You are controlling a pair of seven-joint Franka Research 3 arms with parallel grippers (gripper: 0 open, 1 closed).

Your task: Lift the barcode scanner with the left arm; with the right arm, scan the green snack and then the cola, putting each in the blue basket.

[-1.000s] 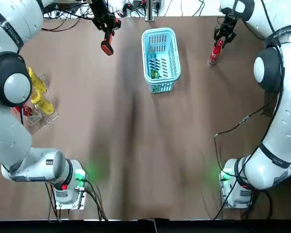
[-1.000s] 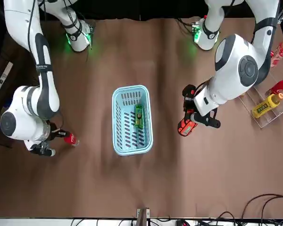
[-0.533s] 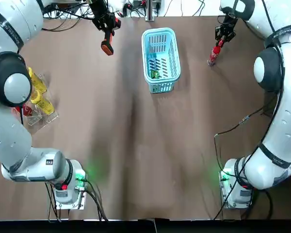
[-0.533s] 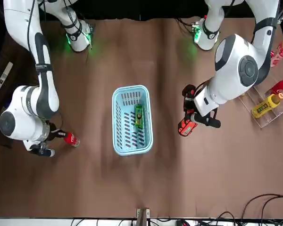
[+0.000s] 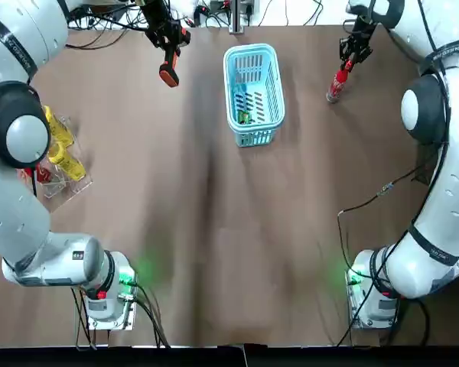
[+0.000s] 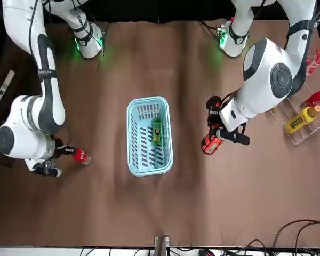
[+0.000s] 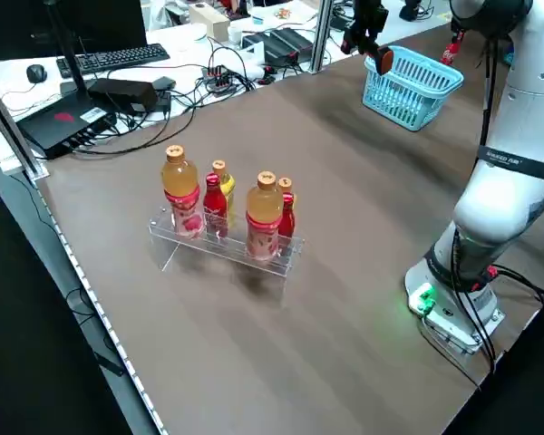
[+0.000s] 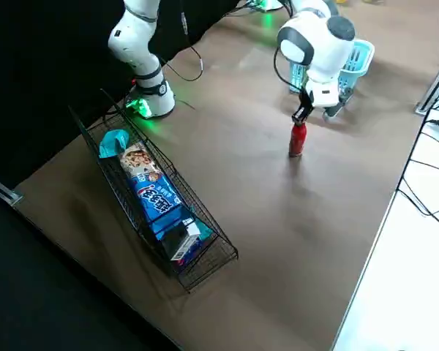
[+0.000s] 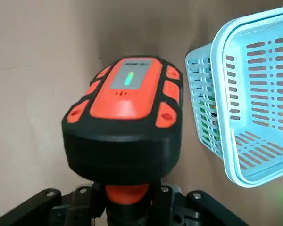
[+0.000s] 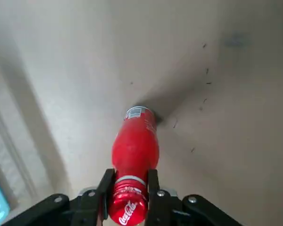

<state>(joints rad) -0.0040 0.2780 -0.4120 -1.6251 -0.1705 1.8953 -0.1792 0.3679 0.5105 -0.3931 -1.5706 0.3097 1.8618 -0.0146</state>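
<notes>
The cola is pinched at the neck by the right pincer, upright. The barcode scanner, clamped in the left pincer, is found at its 9 o'clock, beyond the blue basket.

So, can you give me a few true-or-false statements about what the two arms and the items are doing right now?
The green snack lies inside the blue basket. True.
The right gripper is shut on the neck of the cola bottle. True.
The cola bottle lies on its side. False: it stands upright.
The left gripper is empty. False: it grips the barcode scanner.
</notes>
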